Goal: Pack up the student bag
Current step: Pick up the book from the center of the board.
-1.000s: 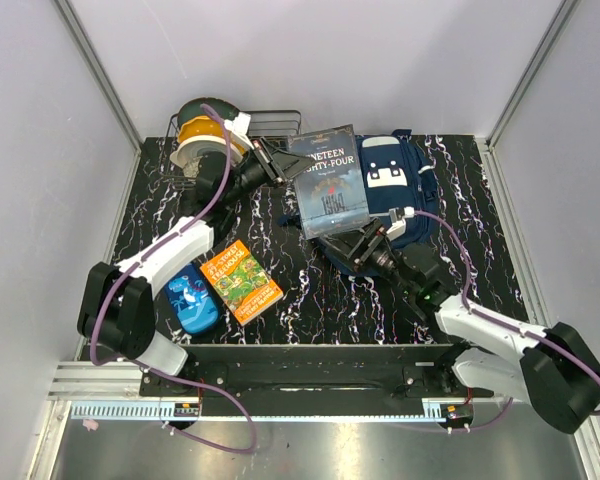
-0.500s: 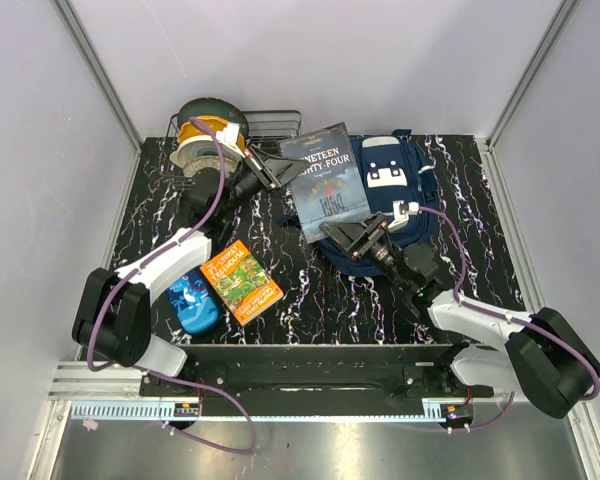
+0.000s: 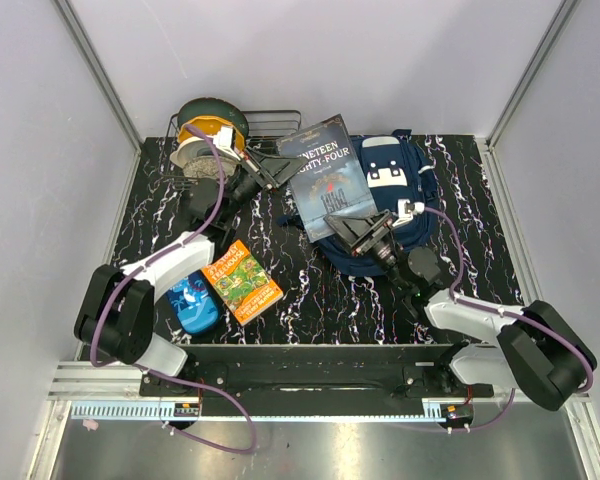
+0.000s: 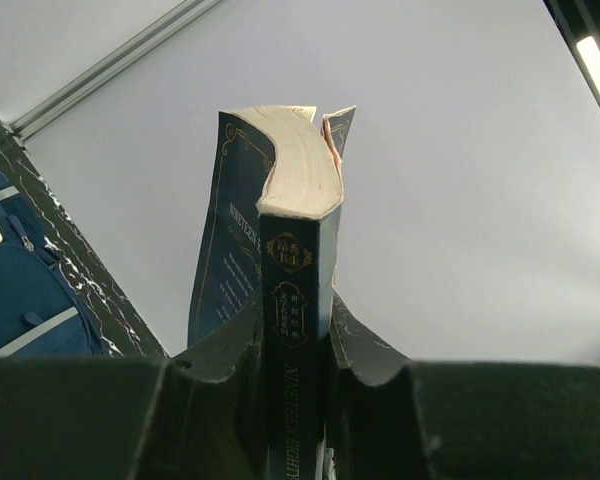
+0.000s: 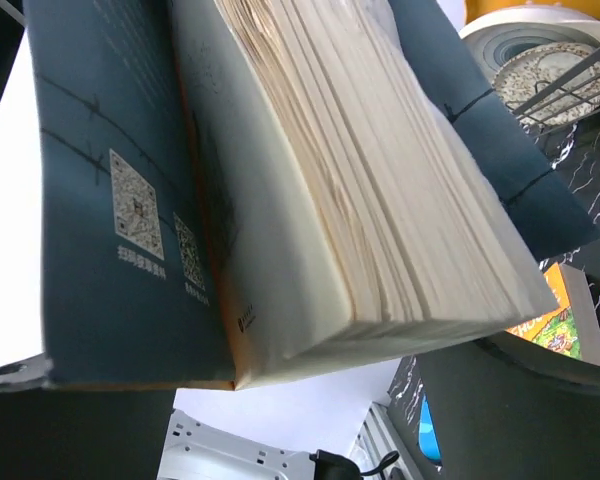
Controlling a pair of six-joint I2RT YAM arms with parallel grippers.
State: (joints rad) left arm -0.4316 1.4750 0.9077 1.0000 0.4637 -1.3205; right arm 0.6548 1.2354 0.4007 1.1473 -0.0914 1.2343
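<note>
Book, clenched in left gripper beside the student bag, now tilts; right gripper, newly raised, apparently straddles it released; packing pending.

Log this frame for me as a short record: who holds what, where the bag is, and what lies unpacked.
held item: dark blue book, lifted over the student bag
left gripper: shut on the book's spine
right gripper: open, jaws either side of the book's lower corner
bag position: lying far right, partly under the book
unpacked: orange book and blue pouch, near left
</note>
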